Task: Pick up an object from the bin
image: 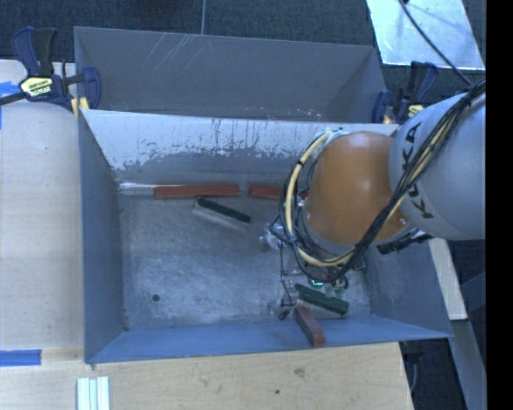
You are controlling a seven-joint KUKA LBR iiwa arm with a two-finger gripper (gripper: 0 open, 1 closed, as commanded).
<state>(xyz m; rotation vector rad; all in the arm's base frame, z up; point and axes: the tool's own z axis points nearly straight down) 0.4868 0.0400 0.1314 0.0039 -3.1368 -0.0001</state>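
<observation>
Lying beside gripper: seemingly green marker

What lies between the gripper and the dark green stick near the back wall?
Nothing loose: in the camera view, only bare bin floor separates the gripper from the dark green stick.

You're looking at a blue-grey bin, its back wall streaked with pale scratches; the long stick at that wall is red-brown; the pen is dark green; the wrist cover is orange, its cables yellow and black; the short bar is rust-brown.
</observation>
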